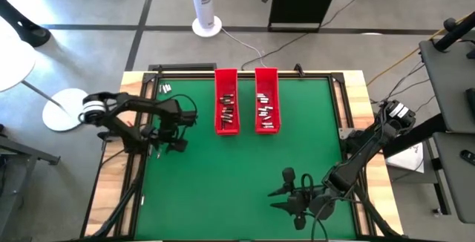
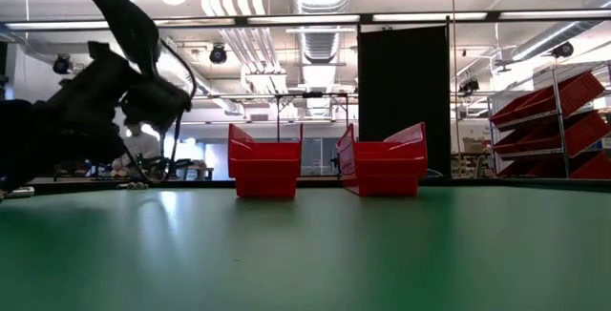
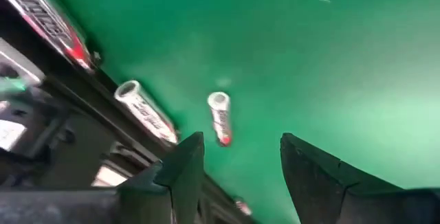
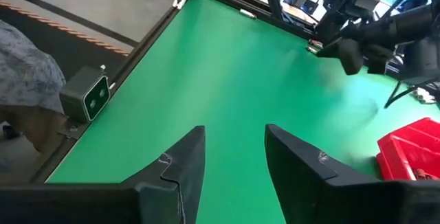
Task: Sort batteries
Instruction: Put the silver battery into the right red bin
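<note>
The left gripper [image 3: 237, 159], a dark two-fingered claw, hangs low over the green tabletop [image 1: 237, 168] near its left edge, its fingers spread apart with nothing between them. Just ahead of its fingertips [image 3: 187, 152] in the left wrist view lies a small silvery cylindrical battery [image 3: 220, 117] with a red end, flat on the green surface and clear of both fingers. Beside it a second silvery battery [image 3: 146, 110] rests against the dark frame that borders the tabletop, and part of a third [image 3: 48, 25] shows further along the same frame. In the high view a few more loose pale batteries [image 1: 165, 88] lie near the far left corner of the tabletop. At the middle of the far edge stand two long red rectangular plastic trays side by side, the left red tray [image 1: 227, 99] and the right red tray [image 1: 266, 99], close but apart, each holding a scatter of small silvery and dark batteries. The right gripper [image 1: 286, 191] waits above the tabletop's near right part, well away from the trays; its dark fingers [image 4: 180, 165] stand parted with only bare green between them. Partway along the tabletop's left edge in the right wrist view sits a small grey camera box [image 4: 86, 93].
</note>
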Motion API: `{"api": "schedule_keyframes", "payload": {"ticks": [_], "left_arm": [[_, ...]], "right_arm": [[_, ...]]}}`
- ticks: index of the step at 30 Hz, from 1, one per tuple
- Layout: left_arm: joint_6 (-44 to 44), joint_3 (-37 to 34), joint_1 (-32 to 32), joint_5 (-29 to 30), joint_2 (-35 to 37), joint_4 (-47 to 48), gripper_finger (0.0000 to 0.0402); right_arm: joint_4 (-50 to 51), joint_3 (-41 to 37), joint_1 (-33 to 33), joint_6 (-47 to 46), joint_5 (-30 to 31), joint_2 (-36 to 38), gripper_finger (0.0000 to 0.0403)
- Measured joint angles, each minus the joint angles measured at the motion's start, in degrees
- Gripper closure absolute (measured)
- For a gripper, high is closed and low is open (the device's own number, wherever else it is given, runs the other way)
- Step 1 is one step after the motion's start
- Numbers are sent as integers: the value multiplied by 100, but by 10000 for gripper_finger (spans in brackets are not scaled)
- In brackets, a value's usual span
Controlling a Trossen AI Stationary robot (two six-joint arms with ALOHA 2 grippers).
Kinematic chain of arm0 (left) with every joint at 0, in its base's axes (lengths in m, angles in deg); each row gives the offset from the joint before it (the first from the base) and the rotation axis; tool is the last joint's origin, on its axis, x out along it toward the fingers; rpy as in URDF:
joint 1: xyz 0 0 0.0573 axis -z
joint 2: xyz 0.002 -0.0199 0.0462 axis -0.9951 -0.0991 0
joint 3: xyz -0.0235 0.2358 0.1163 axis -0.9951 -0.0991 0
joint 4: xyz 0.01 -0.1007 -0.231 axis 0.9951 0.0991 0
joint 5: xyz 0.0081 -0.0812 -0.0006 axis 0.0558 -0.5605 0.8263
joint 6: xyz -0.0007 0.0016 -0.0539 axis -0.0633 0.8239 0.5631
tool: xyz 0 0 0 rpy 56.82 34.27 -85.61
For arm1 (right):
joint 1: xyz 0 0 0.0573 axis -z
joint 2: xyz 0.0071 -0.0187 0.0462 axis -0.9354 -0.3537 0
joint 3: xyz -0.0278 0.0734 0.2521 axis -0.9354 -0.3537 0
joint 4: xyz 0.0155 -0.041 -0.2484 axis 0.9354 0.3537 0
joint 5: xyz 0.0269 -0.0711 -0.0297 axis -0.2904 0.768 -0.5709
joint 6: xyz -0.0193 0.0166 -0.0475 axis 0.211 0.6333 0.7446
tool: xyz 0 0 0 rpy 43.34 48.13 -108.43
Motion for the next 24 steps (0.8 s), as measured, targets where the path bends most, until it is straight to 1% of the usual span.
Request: {"api": "schedule_keyframes", "payload": {"ticks": [2,4,9,12,17,20,24], "left_arm": [[-289,0,-46,121,-239,26,230],[-570,21,-37,112,-407,11,232],[-925,-80,-24,80,-892,-143,241],[-1107,-153,47,-226,-1142,-312,248],[-1056,40,481,-513,-1317,-376,252],[-996,220,811,-942,-1312,-596,276],[-845,430,1155,-1103,-1257,-757,332]], "right_arm": [[3,0,0,-1,1,0,258],[27,0,0,1,2,0,255],[87,0,2,-2,2,0,253],[114,0,2,-2,4,0,259],[237,0,2,-51,5,0,269],[335,0,4,-93,8,0,275],[336,0,4,-100,12,0,280]]}}
